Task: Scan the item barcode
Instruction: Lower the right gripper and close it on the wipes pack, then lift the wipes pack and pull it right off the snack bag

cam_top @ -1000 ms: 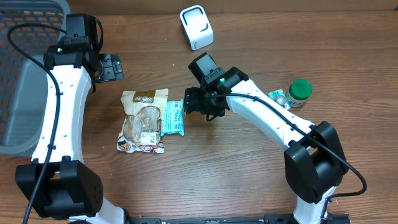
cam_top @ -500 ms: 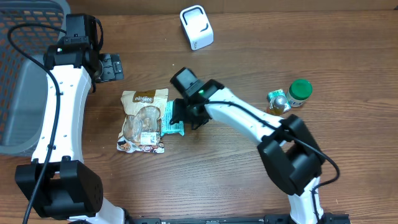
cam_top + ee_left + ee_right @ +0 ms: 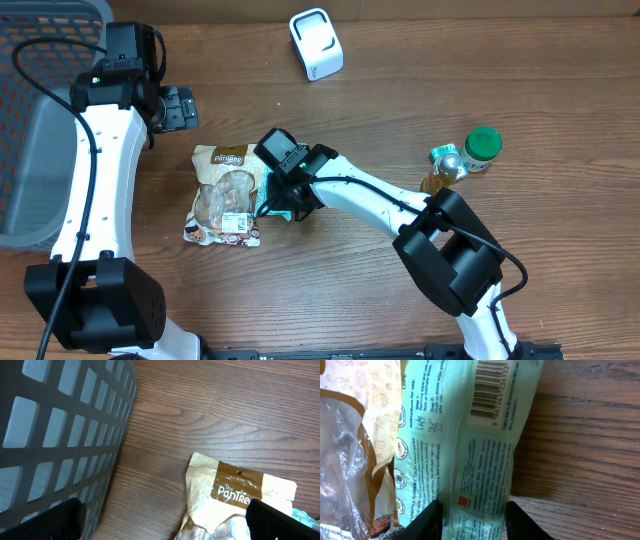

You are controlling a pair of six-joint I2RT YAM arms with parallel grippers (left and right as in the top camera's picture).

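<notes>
The wipes packet (image 3: 470,460) lies flat on the tabletop (image 3: 400,290) at the centre of the overhead frame, touching the right edge of the snack bag (image 3: 225,195), its barcode (image 3: 490,387) facing up. The right fingers (image 3: 427,522) are at the packet's lower end, the left one over its printed face, the right one at its right edge; whether they pinch it I cannot tell. The left fingers (image 3: 60,522) are spread wide and hold nothing, at upper left beside the grey basket (image 3: 30,180). The white scanner (image 3: 316,43) stands at top centre.
</notes>
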